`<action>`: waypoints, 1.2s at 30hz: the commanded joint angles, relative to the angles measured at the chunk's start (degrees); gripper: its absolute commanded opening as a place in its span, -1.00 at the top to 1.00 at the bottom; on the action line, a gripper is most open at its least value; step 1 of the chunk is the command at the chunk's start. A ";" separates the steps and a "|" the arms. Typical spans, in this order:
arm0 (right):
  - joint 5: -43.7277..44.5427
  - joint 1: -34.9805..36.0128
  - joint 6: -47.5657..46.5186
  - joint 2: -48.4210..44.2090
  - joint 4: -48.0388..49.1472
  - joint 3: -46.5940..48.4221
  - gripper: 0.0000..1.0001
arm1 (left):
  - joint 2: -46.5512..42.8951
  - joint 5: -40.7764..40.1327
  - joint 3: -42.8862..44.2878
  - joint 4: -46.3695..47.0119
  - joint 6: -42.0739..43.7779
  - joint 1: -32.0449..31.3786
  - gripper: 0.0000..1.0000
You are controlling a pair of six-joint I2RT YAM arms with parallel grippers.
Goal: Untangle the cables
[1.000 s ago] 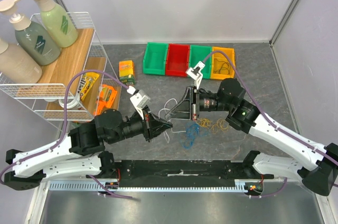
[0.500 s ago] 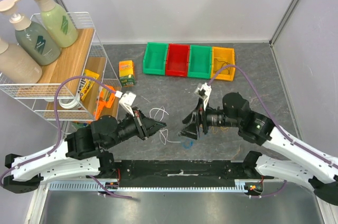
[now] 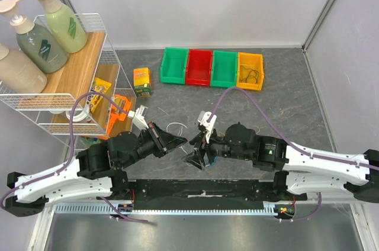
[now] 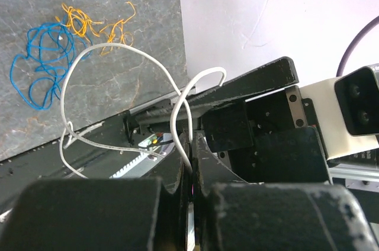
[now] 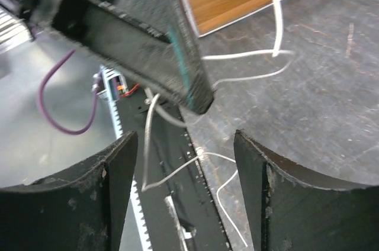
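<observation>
Showing the two arms meeting low in the middle of the overhead view, above the near edge of the grey table [image 3: 284, 103].

The left pincer [image 3: 181, 140] is pressed together on the white cable [image 3: 176, 125]. In the left wrist view this cable rises from between the pincer's fingertips at lower centre. From there it loops up across the middle of the frame and back down towards the lower left.

The right pincer [image 3: 195, 157] stands spread, tip to tip with the left one. In the right wrist view its two fingers [image 5: 89, 203] sit well apart at the bottom corners. White strands cross the gap between them and are not clamped.

The blue cable [image 4: 47, 50] and the yellow cable [image 4: 83, 23] lie flat on the table in the upper left of the left wrist view. They are just beside each other; whether they interlock cannot be told.

A row of bins runs along the upper middle of the overhead view: green, red, green, then the yellow bin [image 3: 250, 55]. A dark cable [image 3: 253, 76] lies in the yellow bin.

A small box [image 3: 142, 81] stands left of the row. A wire shelf [image 3: 89, 79] with pump bottles [image 3: 59, 11] fills the left edge.
</observation>
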 commanded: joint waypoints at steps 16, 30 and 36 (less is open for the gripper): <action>10.20 0.82 4.67 -1.18 13.68 -3.30 1.00 | -1.23 -5.16 -1.21 3.48 -9.95 -0.02 0.12; 5.49 -28.77 7.32 3.37 -3.10 4.14 1.00 | -10.65 -5.08 -6.57 4.71 3.74 -0.10 -0.84; -5.33 -46.62 3.89 15.75 -0.83 17.15 1.00 | -5.91 2.65 -3.86 7.97 13.77 -0.10 -0.84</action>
